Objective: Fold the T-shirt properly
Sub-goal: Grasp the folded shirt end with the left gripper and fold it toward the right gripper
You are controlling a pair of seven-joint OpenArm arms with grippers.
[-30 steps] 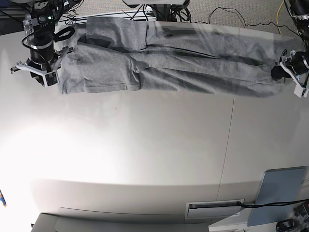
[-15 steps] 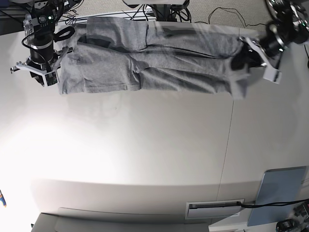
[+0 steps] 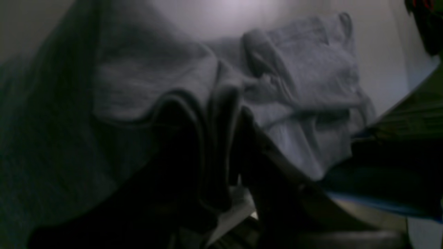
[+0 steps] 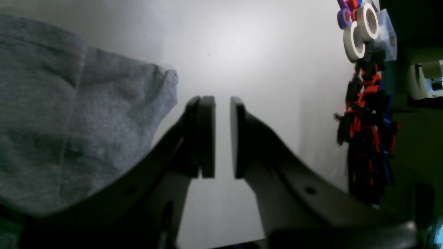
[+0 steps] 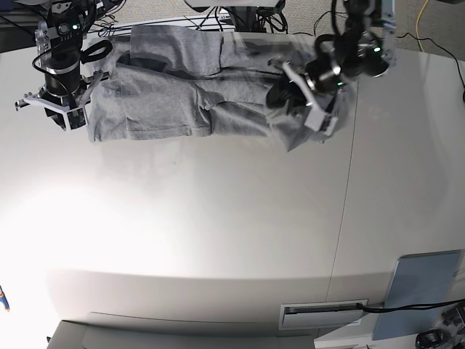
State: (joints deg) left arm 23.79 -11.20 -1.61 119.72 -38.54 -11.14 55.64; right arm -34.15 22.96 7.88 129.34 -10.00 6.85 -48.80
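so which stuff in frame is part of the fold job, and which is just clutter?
Part of the job:
- heather-grey cotton T-shirt, folded into a long band
- left gripper, shut on the T-shirt's end
- right gripper, jaws slightly apart, holding nothing

Just lying about:
- rolls of white tape
- red and black cable bundle
- grey-blue flat panel
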